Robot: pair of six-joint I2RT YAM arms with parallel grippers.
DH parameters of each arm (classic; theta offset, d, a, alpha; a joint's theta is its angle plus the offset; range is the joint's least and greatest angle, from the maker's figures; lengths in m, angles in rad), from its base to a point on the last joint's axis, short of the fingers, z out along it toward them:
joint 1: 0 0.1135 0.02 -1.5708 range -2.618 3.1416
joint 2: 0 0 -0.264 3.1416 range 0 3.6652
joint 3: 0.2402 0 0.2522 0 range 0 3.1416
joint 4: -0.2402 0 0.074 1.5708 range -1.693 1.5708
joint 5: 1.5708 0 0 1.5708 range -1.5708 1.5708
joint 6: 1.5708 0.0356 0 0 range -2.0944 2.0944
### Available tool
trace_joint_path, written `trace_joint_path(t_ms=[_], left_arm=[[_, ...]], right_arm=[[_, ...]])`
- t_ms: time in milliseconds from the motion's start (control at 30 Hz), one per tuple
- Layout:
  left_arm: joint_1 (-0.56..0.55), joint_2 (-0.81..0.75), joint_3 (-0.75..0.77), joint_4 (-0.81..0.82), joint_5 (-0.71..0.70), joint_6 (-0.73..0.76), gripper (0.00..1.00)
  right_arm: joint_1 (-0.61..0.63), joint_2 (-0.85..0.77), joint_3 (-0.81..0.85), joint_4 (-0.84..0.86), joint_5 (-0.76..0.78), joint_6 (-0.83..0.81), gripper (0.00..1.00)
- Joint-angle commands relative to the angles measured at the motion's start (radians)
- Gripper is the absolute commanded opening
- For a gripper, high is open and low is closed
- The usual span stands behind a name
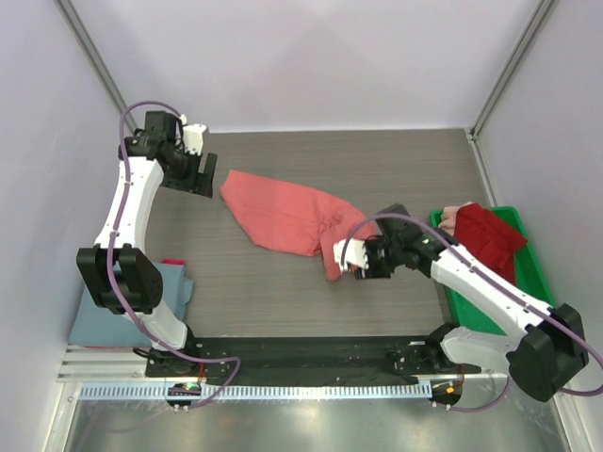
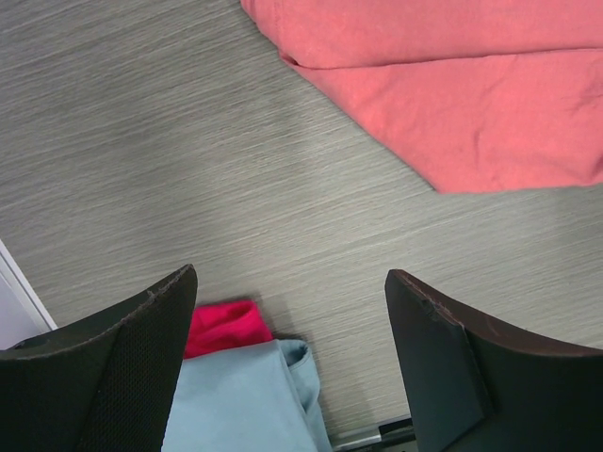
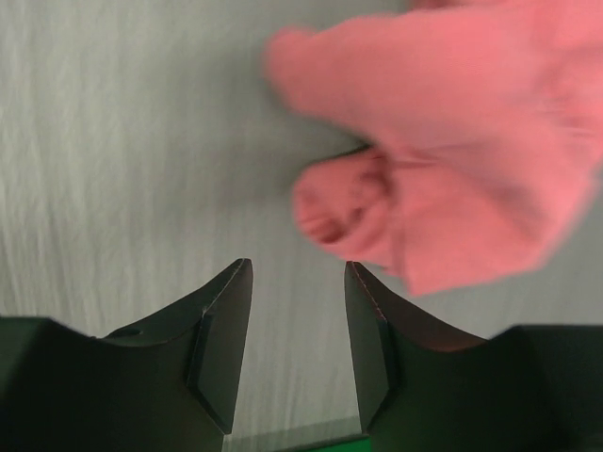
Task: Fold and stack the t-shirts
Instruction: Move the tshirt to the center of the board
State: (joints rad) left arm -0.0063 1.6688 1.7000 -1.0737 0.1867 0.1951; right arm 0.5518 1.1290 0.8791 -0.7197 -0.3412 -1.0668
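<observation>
Coral t-shirt point(image 1: 283, 215) lies loose on the worktop point(image 1: 283, 301).
From above I see it rumpled at the middle, with my left pincer point(image 1: 195, 175) just off its far-left end and my right pincer point(image 1: 362, 260) at its near-right end. My left wrist view shows jaws spread wide and a folded blue shirt point(image 2: 236, 400) by the near-left corner. My right wrist view shows jaws apart, holding nothing, with the blurred cloth just ahead.

Coral t-shirt point(image 1: 283, 215), loosely bunched, lies diagonally at the centre of the table point(image 1: 283, 292). Folded light blue t-shirt point(image 1: 99, 325) rests at near left over a bright pink t-shirt point(image 2: 223, 326). Dark red t-shirt point(image 1: 488, 235) is heaped in the green bin point(image 1: 535, 273).
</observation>
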Motion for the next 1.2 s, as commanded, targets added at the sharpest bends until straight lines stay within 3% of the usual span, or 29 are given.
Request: trace_joint_path(t_ms=[0,233,500,600,700,733,800,1000,1167], left_arm=[[0.0,-0.007,-0.006,-0.012,0.022,0.012,0.81],[-0.001,-0.047,-0.057,-0.012,-0.019,0.026,0.81],[0.0,-0.07,-0.086,-0.012,-0.049,0.035,0.82],[0.0,-0.07,-0.088,-0.009,-0.052,0.035,0.82],[-0.001,-0.066,-0.086,-0.008,-0.049,0.036,0.82],[0.0,-0.064,-0.086,-0.008,-0.046,0.033,0.82],[-0.001,-0.06,-0.079,-0.008,-0.041,0.033,0.82],[0.0,-0.047,-0.051,0.0,-0.058,0.035,0.82],[-0.001,-0.026,-0.001,0.011,-0.082,0.026,0.82]], right_arm=[[0.036,0.012,-0.092,0.042,0.048,-0.22,0.49],[0.046,0.129,-0.112,0.209,0.047,-0.257,0.5],[0.05,0.333,-0.032,0.22,0.073,-0.239,0.44],[0.05,0.36,-0.014,0.22,0.073,-0.229,0.38],[0.048,0.385,0.018,0.207,0.073,-0.202,0.22],[0.05,0.385,0.043,0.188,0.068,-0.188,0.08],[0.051,0.373,0.079,0.158,0.053,-0.174,0.01],[0.063,0.244,0.43,0.111,-0.134,-0.026,0.01],[0.066,0.277,0.817,0.441,-0.147,0.275,0.01]])
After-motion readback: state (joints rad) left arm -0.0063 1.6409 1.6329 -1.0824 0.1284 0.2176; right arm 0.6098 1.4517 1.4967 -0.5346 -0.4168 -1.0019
